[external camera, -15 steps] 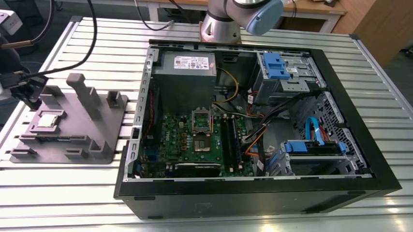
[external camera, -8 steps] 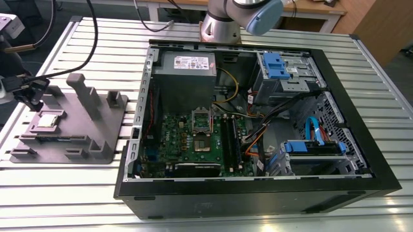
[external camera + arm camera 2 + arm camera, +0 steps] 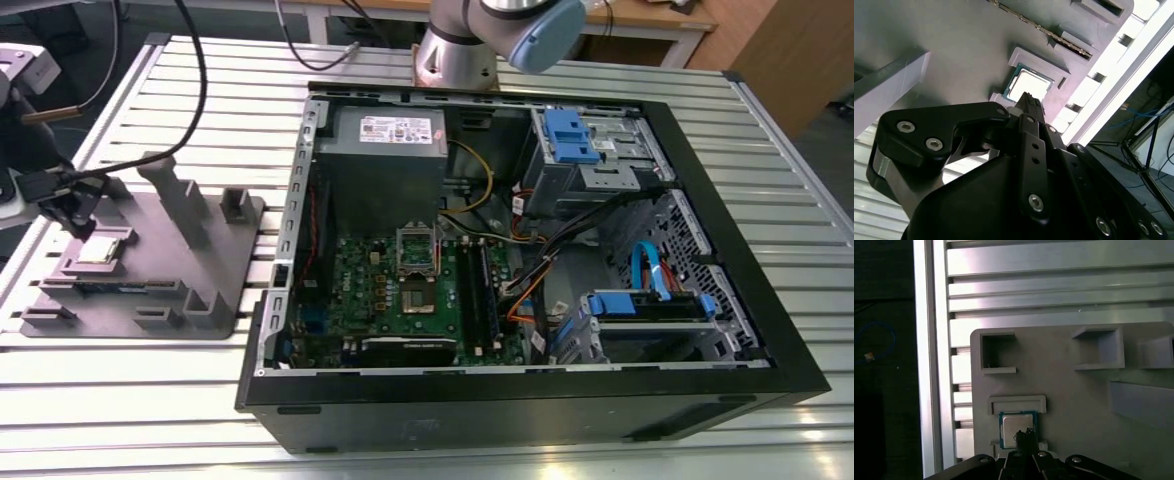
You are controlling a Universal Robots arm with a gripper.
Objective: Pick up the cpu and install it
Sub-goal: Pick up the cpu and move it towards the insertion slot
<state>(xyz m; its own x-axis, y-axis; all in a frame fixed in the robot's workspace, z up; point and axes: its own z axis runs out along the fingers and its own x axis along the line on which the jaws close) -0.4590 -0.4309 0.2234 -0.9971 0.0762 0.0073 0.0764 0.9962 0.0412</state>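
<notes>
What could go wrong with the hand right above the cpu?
The hand hangs over the cpu, which sits in a walled recess of the grey tray; coming down off-centre could jam it against that wall. The tray's upright post stands close, so a sideways lift might clip it.

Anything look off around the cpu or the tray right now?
Nothing stands out. In the first wrist view the cpu lies flat and square in its recess on the grey tray, with the gripper poised over it.
</notes>
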